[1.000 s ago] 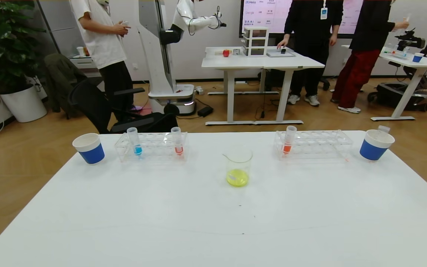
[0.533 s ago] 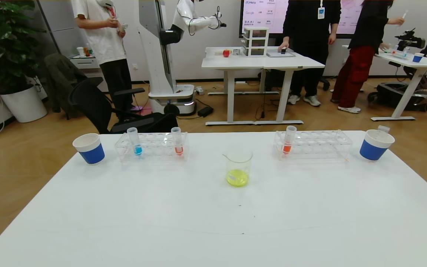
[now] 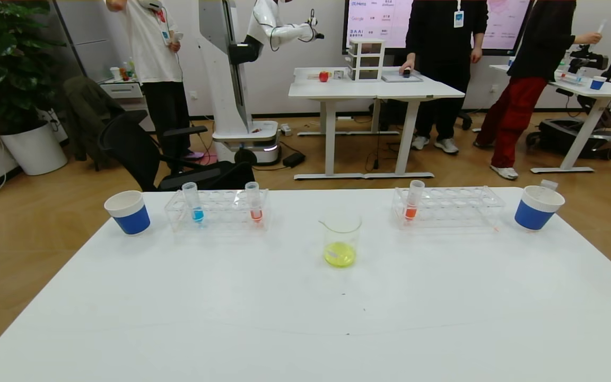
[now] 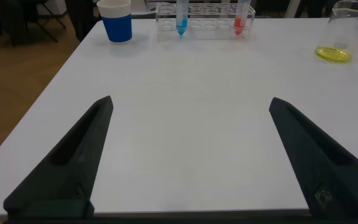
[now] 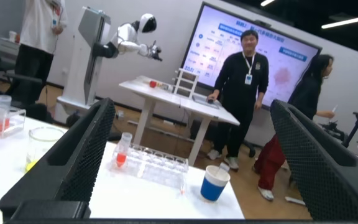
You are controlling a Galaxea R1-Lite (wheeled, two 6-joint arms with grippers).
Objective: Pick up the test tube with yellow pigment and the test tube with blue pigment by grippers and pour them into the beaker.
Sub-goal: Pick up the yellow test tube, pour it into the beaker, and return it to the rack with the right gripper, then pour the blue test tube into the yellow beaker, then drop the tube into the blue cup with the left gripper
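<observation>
The left gripper [image 4: 188, 155] is spread wide with nothing between its two black fingers [image 4: 67, 165], and it hangs low over the near left part of the white counter [image 3: 305, 313], facing the far edge. The right gripper [image 5: 191, 155] is likewise spread wide and empty, raised over the right side of the counter and pointing toward the far edge and the room beyond. Neither gripper shows in the head view. The beaker [image 3: 341, 239] stands upright near the middle of the counter with a shallow pool of yellow liquid in its bottom. Far and to the left of it sits a clear left rack [image 3: 216, 211] holding two upright tubes: the test tube with blue pigment [image 3: 194, 202] at the rack's left end and a tube with orange-red liquid [image 3: 254, 201] toward its right end. Just beside the rack, farther left, stands a blue-and-white left paper cup [image 3: 127, 212]. Far and to the right of the beaker sits a second clear right rack [image 3: 447, 207] with one upright orange-red tube [image 3: 412, 200] at its left end. Beyond that rack, near the right edge of the counter, stands the right paper cup [image 3: 537, 207], with the top of a clear tube poking above its far rim; what that tube holds cannot be told.
</observation>
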